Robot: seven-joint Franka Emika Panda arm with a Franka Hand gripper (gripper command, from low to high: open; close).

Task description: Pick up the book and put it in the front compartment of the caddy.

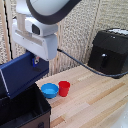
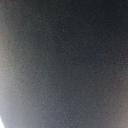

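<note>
The dark navy book hangs tilted in the air at the exterior view's left, its upper edge caught under my gripper, which is shut on it. Right below it stands the black fabric caddy, its open top facing up. The book's lower edge is just above the caddy's opening. No divider shows, so I cannot tell the front compartment from the other section. A dark, blurred surface, apparently the book, fills the wrist view, with a pale patch in one corner.
A blue bowl and a red cup sit side by side on the wooden table, just beside the caddy. A black box-like appliance stands at the back on the exterior view's right. A cable trails from the arm.
</note>
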